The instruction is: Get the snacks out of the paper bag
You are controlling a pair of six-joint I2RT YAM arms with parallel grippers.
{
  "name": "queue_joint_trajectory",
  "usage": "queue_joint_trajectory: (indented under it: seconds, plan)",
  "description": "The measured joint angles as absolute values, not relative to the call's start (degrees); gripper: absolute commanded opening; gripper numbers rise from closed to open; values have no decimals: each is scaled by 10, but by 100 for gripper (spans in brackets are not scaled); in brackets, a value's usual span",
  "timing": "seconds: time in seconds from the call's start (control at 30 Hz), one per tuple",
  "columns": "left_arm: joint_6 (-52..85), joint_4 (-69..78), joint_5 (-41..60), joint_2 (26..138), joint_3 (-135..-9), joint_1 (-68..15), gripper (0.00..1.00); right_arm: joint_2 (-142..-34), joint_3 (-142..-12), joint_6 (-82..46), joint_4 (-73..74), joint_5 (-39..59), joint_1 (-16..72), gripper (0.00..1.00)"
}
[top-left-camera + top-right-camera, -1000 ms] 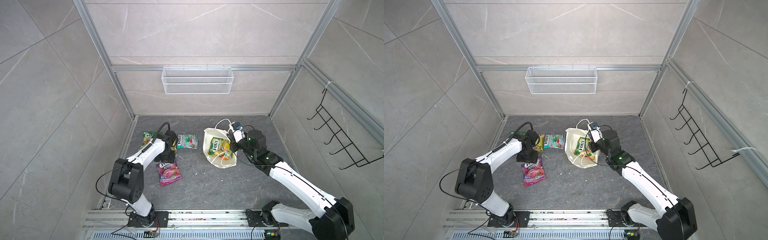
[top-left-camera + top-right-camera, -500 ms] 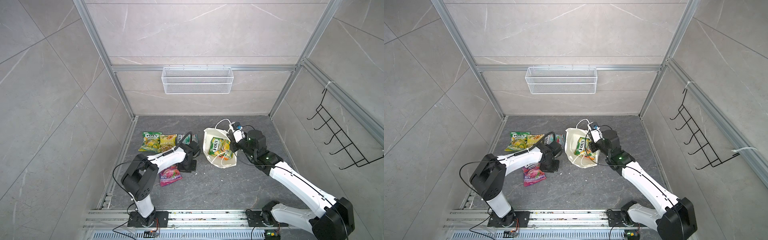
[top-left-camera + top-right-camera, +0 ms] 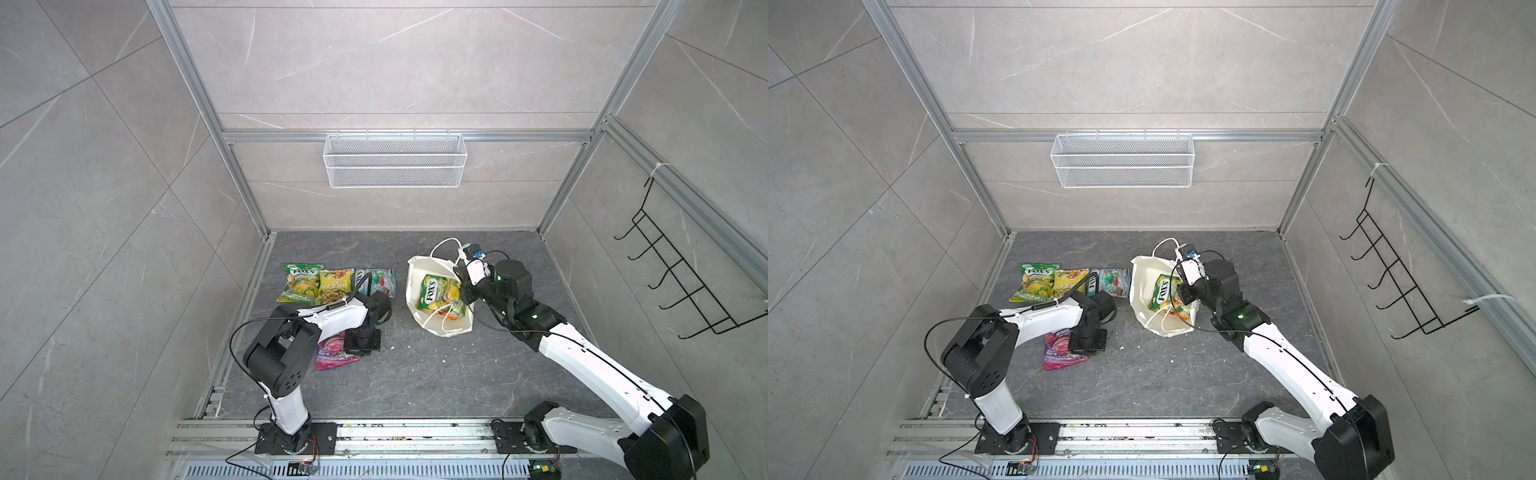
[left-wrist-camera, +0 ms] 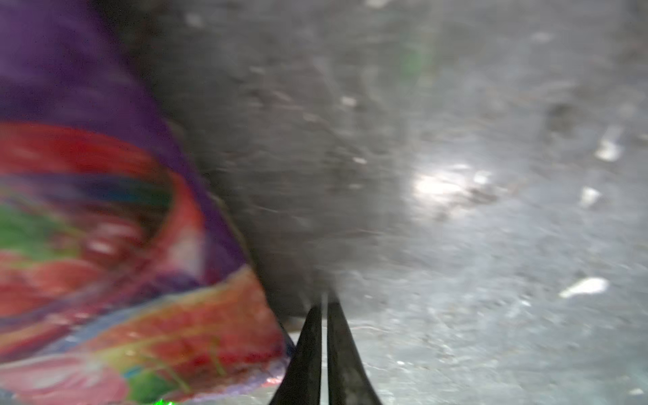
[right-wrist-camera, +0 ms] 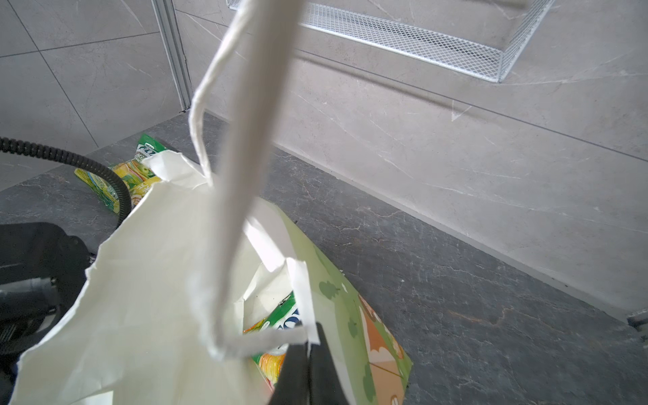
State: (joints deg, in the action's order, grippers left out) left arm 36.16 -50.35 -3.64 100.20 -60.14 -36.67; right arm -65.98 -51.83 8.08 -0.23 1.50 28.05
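Observation:
The white paper bag (image 3: 412, 291) (image 3: 1139, 291) stands open on the dark floor, with a green-yellow FOX'S snack (image 3: 440, 295) (image 3: 1166, 293) (image 5: 280, 315) inside. My right gripper (image 3: 460, 291) (image 3: 1181, 291) (image 5: 308, 345) is shut on the bag's rim (image 5: 140, 280). On the floor to the left lie a green-yellow packet (image 3: 300, 282), a yellow packet (image 3: 332, 286), a teal packet (image 3: 379, 277) and a purple packet (image 3: 334, 358) (image 4: 105, 245). My left gripper (image 3: 363, 352) (image 3: 1086, 351) (image 4: 324, 305) is shut and empty, low over the floor beside the purple packet.
A white wire mesh basket (image 3: 395, 166) hangs on the back wall. A black hook rack (image 3: 673, 282) is fixed to the right wall. The aluminium base rail (image 3: 374, 432) runs along the front edge. The left arm's cable arches over the teal packet.
My left arm has swung from the packets at the back left toward the front middle, next to the purple packet, and its jaws have closed. The right arm and bag have not moved.

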Motion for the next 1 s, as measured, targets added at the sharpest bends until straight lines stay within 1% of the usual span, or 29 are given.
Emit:
queue_joint_trajectory:
  seconds: [0.3, 0.37, 0.57, 0.8, 1.0]
  plan:
    - [334, -530, -89, 924, -555, -241, 10, -657, -516, 81, -1, 15, 281, 0]
    - [325, -531, -100, 914, -552, -227, 10, -655, -515, 81, -1, 15, 281, 0]
    - [312, -506, -88, 915, -561, -231, 13, -655, -513, 81, -1, 15, 281, 0]
    - [305, -463, -71, 968, -630, -259, 13, -653, -513, 80, -1, 15, 281, 0]
    - [303, -429, -69, 997, -621, -251, 13, -653, -513, 78, -1, 15, 281, 0]
